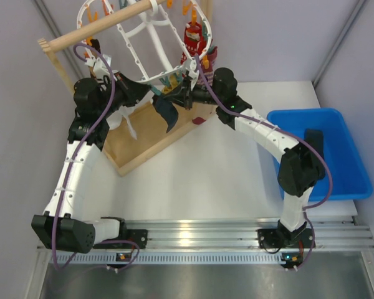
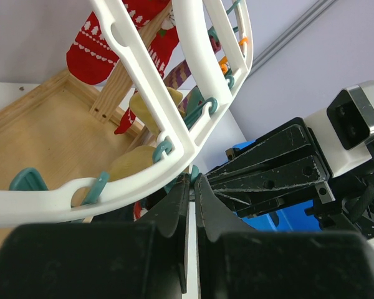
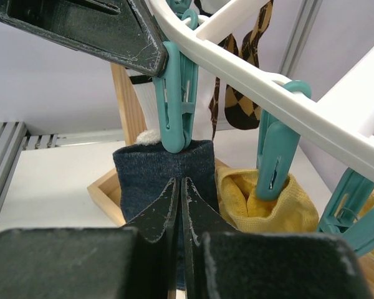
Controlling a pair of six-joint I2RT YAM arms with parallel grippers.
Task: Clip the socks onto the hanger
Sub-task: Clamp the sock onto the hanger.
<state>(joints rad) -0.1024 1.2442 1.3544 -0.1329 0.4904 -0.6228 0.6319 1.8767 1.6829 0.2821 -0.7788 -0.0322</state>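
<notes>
The white hanger (image 1: 143, 43) hangs from the rod, with teal and orange clips on its rim. A navy sock (image 1: 167, 112) hangs from a teal clip (image 3: 177, 93) on the near rim (image 3: 237, 62). My left gripper (image 1: 151, 94) is shut on that clip's top (image 2: 194, 174), just under the rim (image 2: 143, 168). My right gripper (image 1: 186, 94) is shut on the navy sock (image 3: 143, 168) just below the clip, its tips (image 3: 179, 182) in the fabric. A yellow sock (image 3: 243, 199) hangs in the clip beside it.
A red patterned sock (image 1: 193, 37) and an argyle sock (image 3: 237, 106) hang on the far rim. The wooden rod (image 1: 100, 28) stands on a wooden base (image 1: 149, 134) with white fabric (image 1: 126, 121) hanging above it. A blue bin (image 1: 321, 152) sits at the right.
</notes>
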